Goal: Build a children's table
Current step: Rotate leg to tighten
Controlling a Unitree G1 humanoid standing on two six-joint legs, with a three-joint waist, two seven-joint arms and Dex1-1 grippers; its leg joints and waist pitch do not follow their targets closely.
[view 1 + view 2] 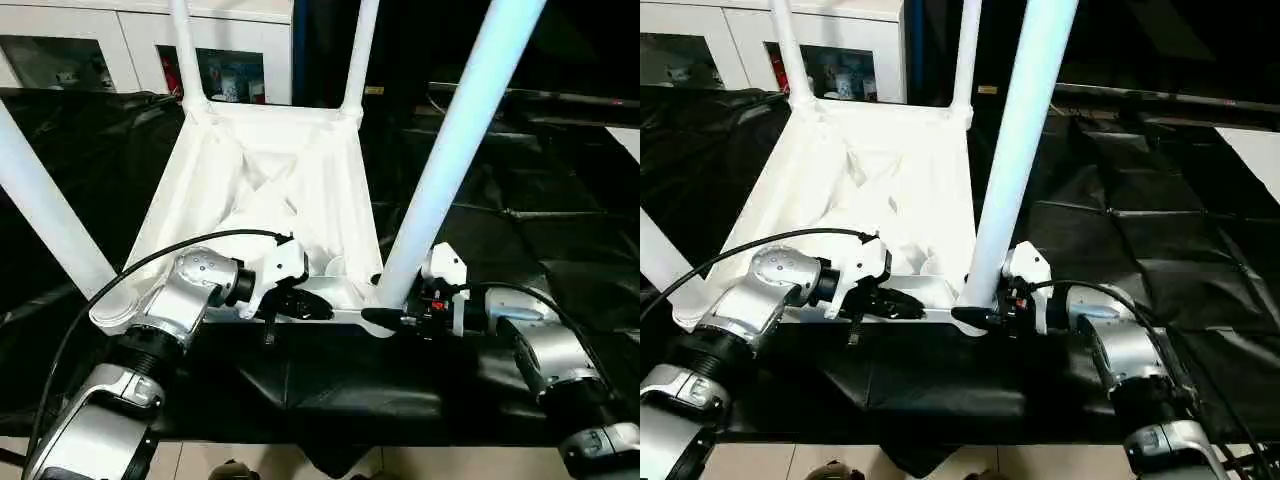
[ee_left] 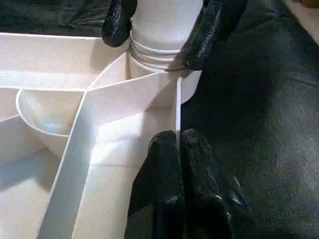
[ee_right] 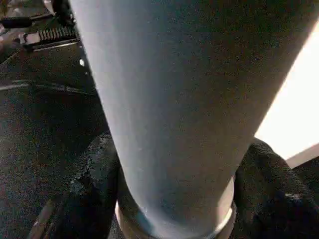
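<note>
The white tabletop [image 1: 260, 170] lies upside down on black cloth, ribs up, with a white leg standing at each corner. My right gripper [image 1: 390, 302] is shut on the near right leg [image 1: 450, 150] just above its socket; its black fingers [image 2: 117, 25] press both sides of the threaded base. My left gripper [image 1: 315, 303] lies along the near rim, shut, with its fingertips [image 2: 164, 149] pinching the thin rim wall a hand's width from that socket. The near left leg [image 1: 50, 220] and the two far legs [image 1: 185, 50] stand untouched.
Black cloth [image 1: 500, 220] covers the work table, whose front edge [image 1: 330, 440] runs just below my forearms. White cabinets [image 1: 100, 40] stand behind. A flat white board [image 1: 630, 140] shows at the far right. A black cable [image 1: 150, 260] loops over my left arm.
</note>
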